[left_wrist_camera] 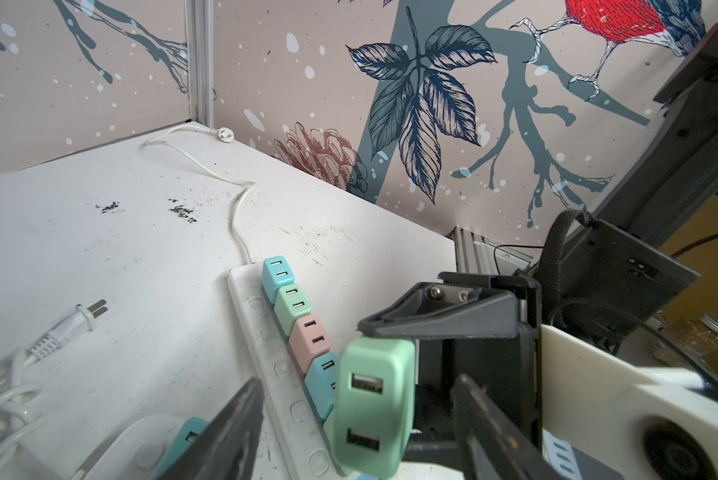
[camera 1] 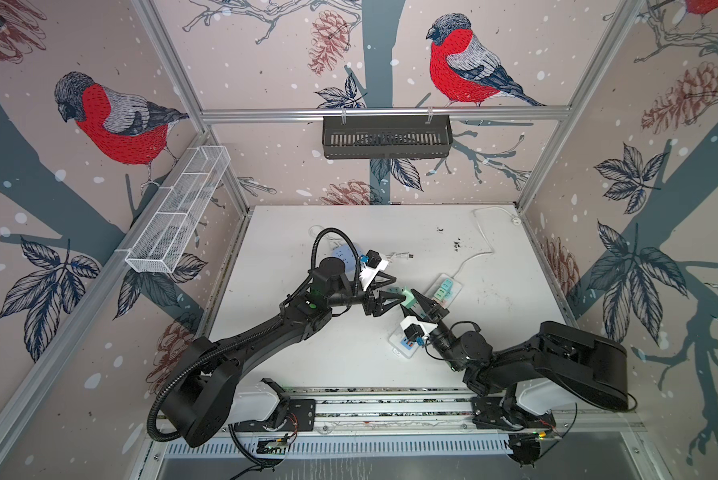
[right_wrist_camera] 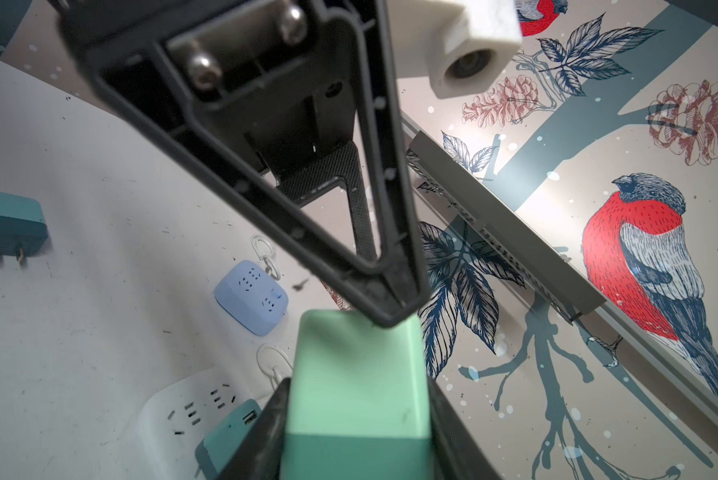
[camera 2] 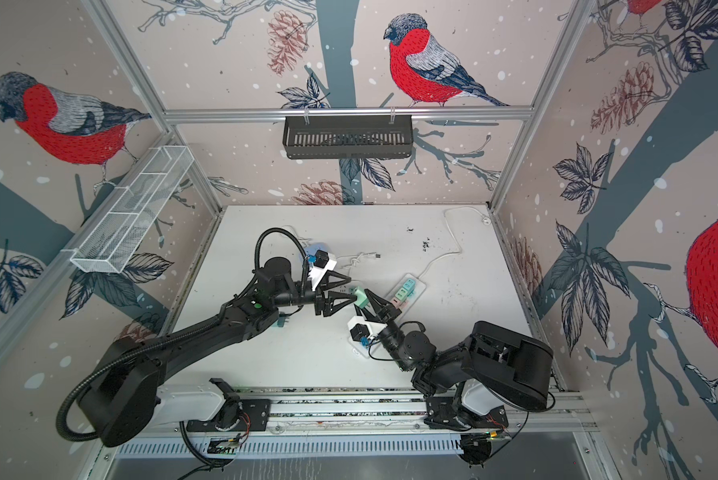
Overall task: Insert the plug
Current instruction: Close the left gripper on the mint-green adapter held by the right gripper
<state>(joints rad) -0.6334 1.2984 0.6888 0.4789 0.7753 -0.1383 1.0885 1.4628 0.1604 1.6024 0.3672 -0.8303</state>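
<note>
We count three power strips: a long strip (left_wrist_camera: 268, 332) bearing several cubes (left_wrist_camera: 293, 309), a blue strip (right_wrist_camera: 251, 297) and a white strip (right_wrist_camera: 174, 411) bearing one teal cube (right_wrist_camera: 228, 428); a loose cube (right_wrist_camera: 8, 224) lies apart. The right pincer (camera 1: 409, 301) grips the green plug (left_wrist_camera: 374, 399) above the scuffed white worktop (camera 1: 349, 365); the left pincer (camera 1: 399, 286) gapes around it. Bullfinch wallpaper (camera 1: 457, 62) covers the walls

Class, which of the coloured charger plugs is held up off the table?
The mint-green plug, clamped in the right gripper; the others sit in power strips or lie on the table.
</note>
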